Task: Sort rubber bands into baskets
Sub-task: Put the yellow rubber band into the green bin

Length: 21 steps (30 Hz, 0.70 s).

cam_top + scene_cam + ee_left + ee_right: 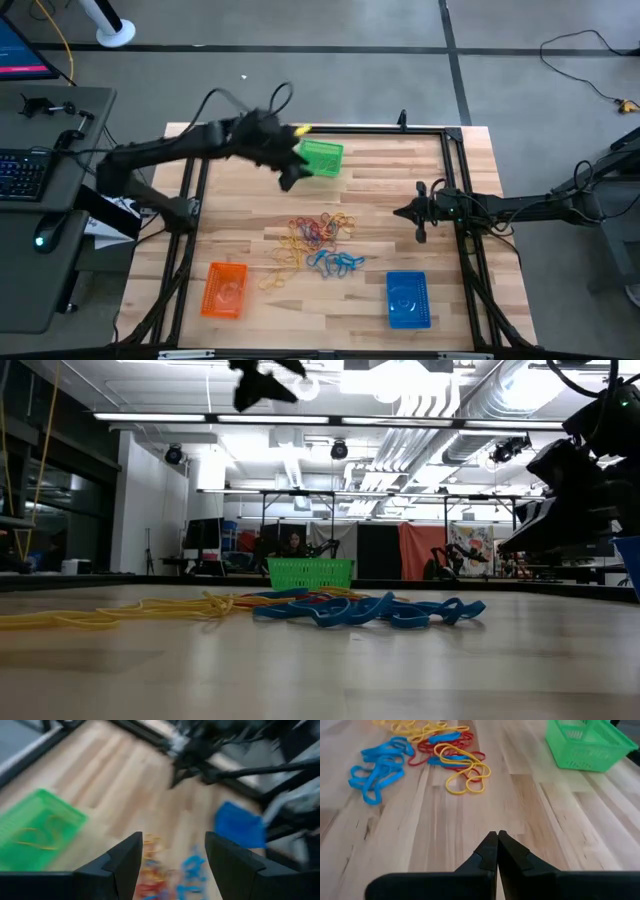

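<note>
On the wooden surface, thin tangled rubber bands: light, floppy; pinch one strand. Left gripper fingers wide; right gripper fingers closed, empty.

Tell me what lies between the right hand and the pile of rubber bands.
Only bare wood. In the right wrist view the shut right hand faces the rubber bands across an uncluttered stretch of table; the high view agrees.

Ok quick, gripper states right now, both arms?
Left gripper: open, holding nothing, up beside the green basket.
Right gripper: closed, empty, waiting at the table's right edge.
</note>
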### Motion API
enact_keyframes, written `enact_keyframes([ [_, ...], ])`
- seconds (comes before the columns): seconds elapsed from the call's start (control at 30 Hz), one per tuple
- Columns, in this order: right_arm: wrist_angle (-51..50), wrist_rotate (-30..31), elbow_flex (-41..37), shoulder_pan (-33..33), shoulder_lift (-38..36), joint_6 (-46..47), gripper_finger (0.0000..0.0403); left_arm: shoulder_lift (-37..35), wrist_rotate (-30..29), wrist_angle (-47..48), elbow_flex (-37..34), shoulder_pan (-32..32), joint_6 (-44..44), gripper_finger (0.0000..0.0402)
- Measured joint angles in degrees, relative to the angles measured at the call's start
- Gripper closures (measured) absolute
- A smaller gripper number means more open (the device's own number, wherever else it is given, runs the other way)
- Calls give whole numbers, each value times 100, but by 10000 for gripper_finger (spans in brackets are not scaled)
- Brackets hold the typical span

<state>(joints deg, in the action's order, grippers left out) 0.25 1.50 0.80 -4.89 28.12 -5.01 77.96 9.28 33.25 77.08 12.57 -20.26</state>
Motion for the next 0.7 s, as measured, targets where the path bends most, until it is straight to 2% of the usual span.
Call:
enact_keyframes([
  [0.13,65,-8,-2,0,0,23,402,-873,-422,-1507,-1389,-534,-1295,193],
  [0.2,430,-119,-2,2,0,442,402,-1205,-863,-2109,-1981,-797,-1954,193],
  [0.27,1112,-352,-2,4,0,1529,402,-1486,-1317,-2433,-2412,-1025,-2423,193],
  [0.33,1926,-215,-2,9,27,2631,402,-1688,-1621,-2536,-2653,-1193,-2717,193],
  [0.43,3326,768,-1,4,49,4638,402,-1883,-1742,-2370,-2764,-1291,-2753,193],
  [0.47,3738,1140,0,4,96,4976,402,-1925,-1755,-2312,-2757,-1297,-2678,193],
  [0.5,4084,1376,30,1,155,5062,402,-1981,-1757,-2233,-2756,-1294,-2556,193],
  [0.57,4401,1376,361,4,352,4966,402,-2071,-1757,-2189,-2758,-1242,-2220,193],
  [0.63,4155,1051,1005,25,695,4650,402,-2205,-1760,-2087,-2756,-1159,-1848,193],
  [0.7,3423,699,1847,133,1206,4233,402,-2341,-1728,-2040,-2756,-1053,-1493,193],
])
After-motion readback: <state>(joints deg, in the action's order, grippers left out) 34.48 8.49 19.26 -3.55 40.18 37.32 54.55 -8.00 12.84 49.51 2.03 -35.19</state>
